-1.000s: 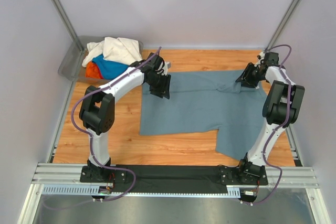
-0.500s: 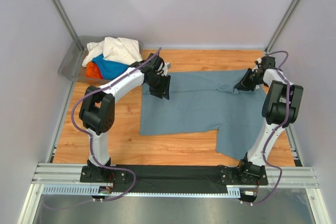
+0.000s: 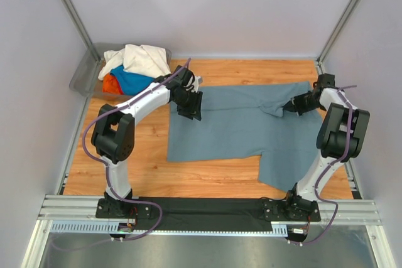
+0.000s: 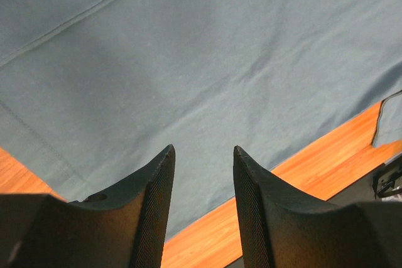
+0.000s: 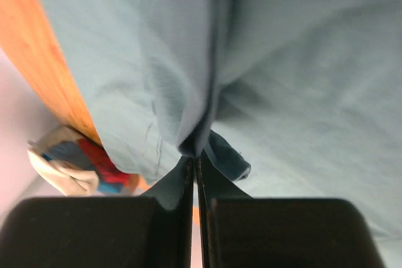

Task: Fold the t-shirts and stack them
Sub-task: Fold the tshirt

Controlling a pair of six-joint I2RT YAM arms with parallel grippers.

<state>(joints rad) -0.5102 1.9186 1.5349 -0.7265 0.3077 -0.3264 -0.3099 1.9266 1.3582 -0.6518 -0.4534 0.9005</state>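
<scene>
Now, the grey shirt (image 3: 232, 127) lies spread on the counter (image 3: 151, 161), from centre to right. It is mostly flat, w/ one part reaching toward the near edge at the right.

L tool (image 3: 191, 106) is over the shirt's far-left corner, jaws apart w/ a clear gap between them. In the left wrist view only cloth shows beyond the tips, w/ bare wood off to the side. Can't tell if the tips touch the cloth.

R tool (image 3: 290, 106) is at the shirt's far-right part, arm stretched low along the right side. Its jaws are together, clamped on a pinched ridge of the grey shirt. In the right wrist view the fold runs straight into the closed tips, and the cloth around it is bunched and creased.

The bin (image 3: 81, 76) sits at the far-left corner, on the wood. The other shirts are heaped in it: cream shirt (image 3: 141, 58) on top, blue shirt (image 3: 135, 83) under it on the near side, red shirt (image 3: 111, 84) poking out at the left. The heap stands close to the grey shirt, w/ the L arm crossing between them.
</scene>
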